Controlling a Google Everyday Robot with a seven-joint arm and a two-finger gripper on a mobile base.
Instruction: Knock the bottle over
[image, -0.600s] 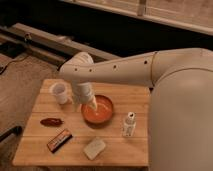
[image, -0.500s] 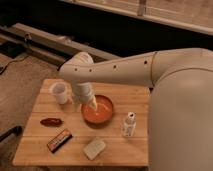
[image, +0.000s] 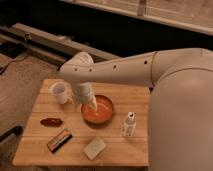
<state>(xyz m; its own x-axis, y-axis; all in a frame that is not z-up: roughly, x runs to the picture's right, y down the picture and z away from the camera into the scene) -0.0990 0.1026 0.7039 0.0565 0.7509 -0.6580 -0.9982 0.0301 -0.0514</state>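
The bottle (image: 129, 125) is small, slim and translucent white with a white cap. It stands upright on the wooden table (image: 115, 152), near its right edge. My white arm reaches in from the right across the table's back. My gripper (image: 93, 104) hangs down from the wrist over the left part of the orange bowl (image: 97, 112). It is to the left of the bottle and apart from it, with the bowl's right rim between them.
A white cup with a handle (image: 59, 92) stands at the table's back left. A dark red packet (image: 51, 121) lies at the left. A snack bar (image: 59, 140) and a pale sponge-like block (image: 94, 148) lie near the front edge.
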